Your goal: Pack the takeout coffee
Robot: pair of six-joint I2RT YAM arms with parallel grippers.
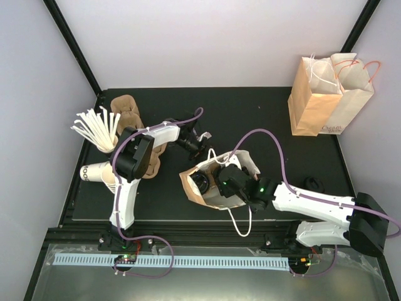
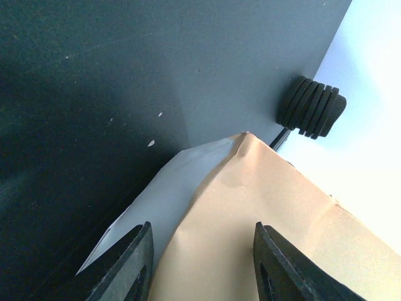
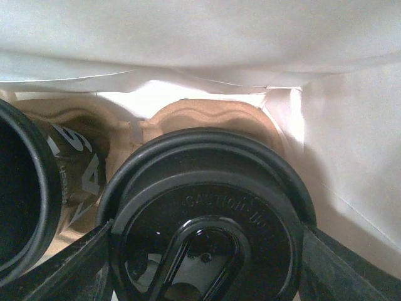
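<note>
The lid of the takeout coffee (image 3: 207,207) carries embossed lettering: "CAUTION", then characters too blurred to read. On the neighbouring cup (image 3: 75,169), left of this lid, partial white letters "S" and "A" are visible. Print on the standing paper bag (image 1: 316,110) is illegible.

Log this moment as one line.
left end effector: open, straddling bag edge | right end effector: gripping lidded cup in carrier, inside bag
</note>
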